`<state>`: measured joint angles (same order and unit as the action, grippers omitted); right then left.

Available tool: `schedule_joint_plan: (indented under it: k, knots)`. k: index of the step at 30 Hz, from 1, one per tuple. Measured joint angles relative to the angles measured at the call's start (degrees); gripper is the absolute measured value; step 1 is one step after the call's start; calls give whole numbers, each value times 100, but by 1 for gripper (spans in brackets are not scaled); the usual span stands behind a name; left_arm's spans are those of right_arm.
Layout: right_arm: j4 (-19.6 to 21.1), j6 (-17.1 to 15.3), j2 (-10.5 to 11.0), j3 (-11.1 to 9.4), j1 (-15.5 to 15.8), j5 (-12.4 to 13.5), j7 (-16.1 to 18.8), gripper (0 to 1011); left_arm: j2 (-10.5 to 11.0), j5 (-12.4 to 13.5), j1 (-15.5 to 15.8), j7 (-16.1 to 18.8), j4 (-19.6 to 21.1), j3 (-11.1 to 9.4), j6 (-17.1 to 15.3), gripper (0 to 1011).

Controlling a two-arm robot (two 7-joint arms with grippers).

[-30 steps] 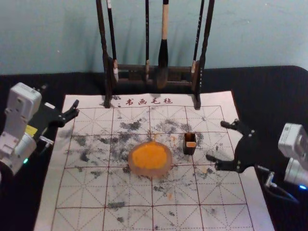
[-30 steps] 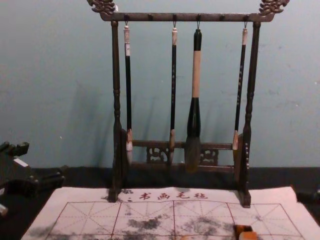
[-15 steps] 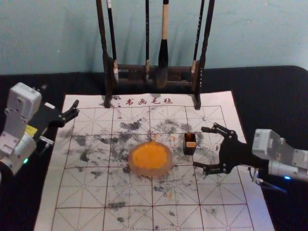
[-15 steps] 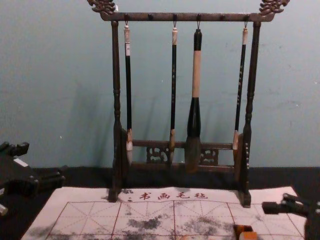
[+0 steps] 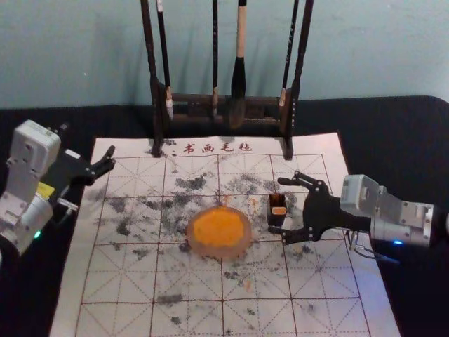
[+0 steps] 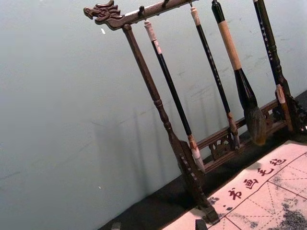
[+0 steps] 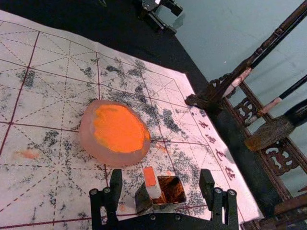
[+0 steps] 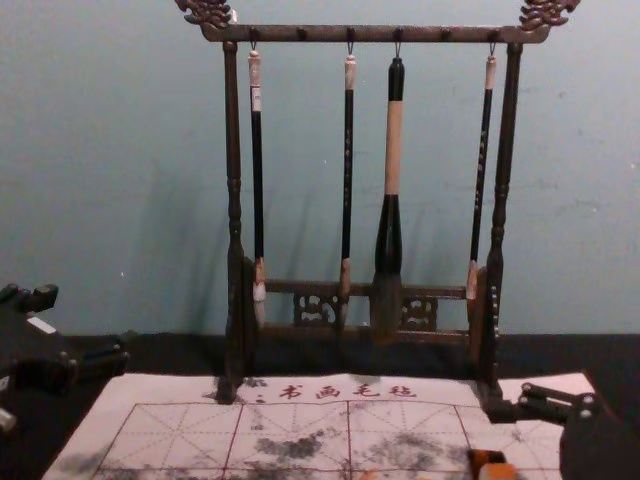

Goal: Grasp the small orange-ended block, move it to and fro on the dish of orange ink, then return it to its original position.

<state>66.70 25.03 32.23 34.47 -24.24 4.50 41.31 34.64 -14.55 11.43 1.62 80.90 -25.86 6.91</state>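
Grasp step: R hand (image 5: 276, 206) wide nr block (image 7: 152, 184) in holder (image 7: 142, 200), L hand (image 5: 88, 139) wide by mat (image 5: 119, 281); next prob. align, close R.

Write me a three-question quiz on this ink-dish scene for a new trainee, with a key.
1. Multiple choice. The right gripper is:
A) clamped on the dish
B) open, its fingers on either side of the orange-ended block
C) holding a brush

2. True or false: The dish of orange ink lies to the robot's right of the orange-ended block.

3. Fill in the number: ___ brushes hang from the rack.

Key: 1 B; 2 false, it lies to the robot's left; 3 four.
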Motion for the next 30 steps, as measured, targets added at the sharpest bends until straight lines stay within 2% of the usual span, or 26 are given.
schedule_joint_plan:
  k: [8, 30]
  knots:
    - [-108, -4, -63, -1, -63, 54, 156, 1003, 0, 0, 0, 0, 0, 0, 0, 1001]
    - [-180, 47, -44, 63, -137, 312, 510, 1003, 0, 0, 0, 0, 0, 0, 0, 1001]
